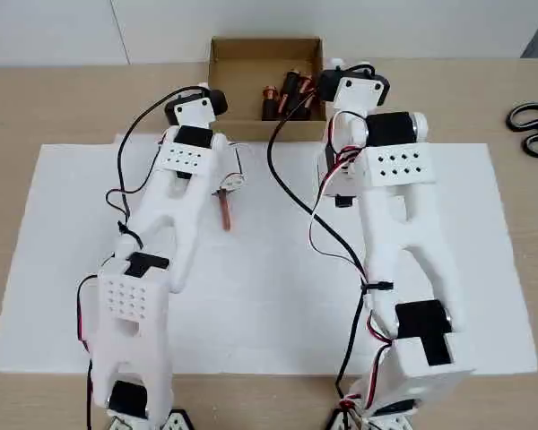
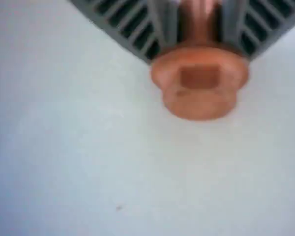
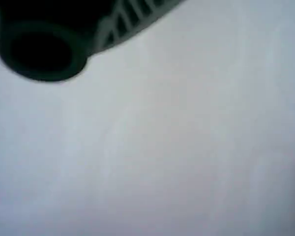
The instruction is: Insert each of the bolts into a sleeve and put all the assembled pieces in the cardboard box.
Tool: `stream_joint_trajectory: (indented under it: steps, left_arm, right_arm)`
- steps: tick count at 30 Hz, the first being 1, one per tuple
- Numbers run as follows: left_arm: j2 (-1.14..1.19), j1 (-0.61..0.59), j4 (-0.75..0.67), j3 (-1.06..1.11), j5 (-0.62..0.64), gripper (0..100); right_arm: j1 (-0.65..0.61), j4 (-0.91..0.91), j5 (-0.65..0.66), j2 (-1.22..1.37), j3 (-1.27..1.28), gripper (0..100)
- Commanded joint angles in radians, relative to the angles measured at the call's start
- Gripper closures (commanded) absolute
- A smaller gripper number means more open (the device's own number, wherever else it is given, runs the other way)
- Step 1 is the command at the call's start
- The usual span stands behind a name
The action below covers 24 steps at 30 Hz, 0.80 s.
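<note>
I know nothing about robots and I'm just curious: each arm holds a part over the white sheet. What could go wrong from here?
The copper bolt is pinched by its shank in the left gripper; it might slip or tilt. It has to meet the small opening of the black sleeve in the right gripper, so slight misalignment could jam it. The loose black cable near the cardboard box could snag.

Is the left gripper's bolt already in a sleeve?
Not sleeved: the copper bolt hangs bare from the left gripper.
</note>
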Motion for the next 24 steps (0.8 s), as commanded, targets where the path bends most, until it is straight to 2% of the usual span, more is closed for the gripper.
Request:
stream_joint_trajectory:
  steps: [1,7,13,20,24]
  left_arm:
    - [0.002,0.012,0.029,-0.024,-0.005,98]
    - [-0.009,0.052,0.06,-0.05,-0.006,99]
    - [-0.009,0.097,0.215,-0.252,-0.034,99]
    - [-0.005,0.091,0.358,-0.487,-0.101,99]
    - [-0.008,0.034,0.414,-0.588,-0.181,99]
  right_arm:
    - [0.002,-0.016,0.0,-0.064,-0.009,99.3]
    - [0.005,-0.016,0.0,-0.064,-0.009,99.3]
    - [0.005,-0.016,0.0,-0.064,-0.009,99.3]
    - [0.004,-0.027,0.0,-0.064,-0.009,99.3]
    - [0.001,-0.03,0.003,-0.064,-0.009,99.2]
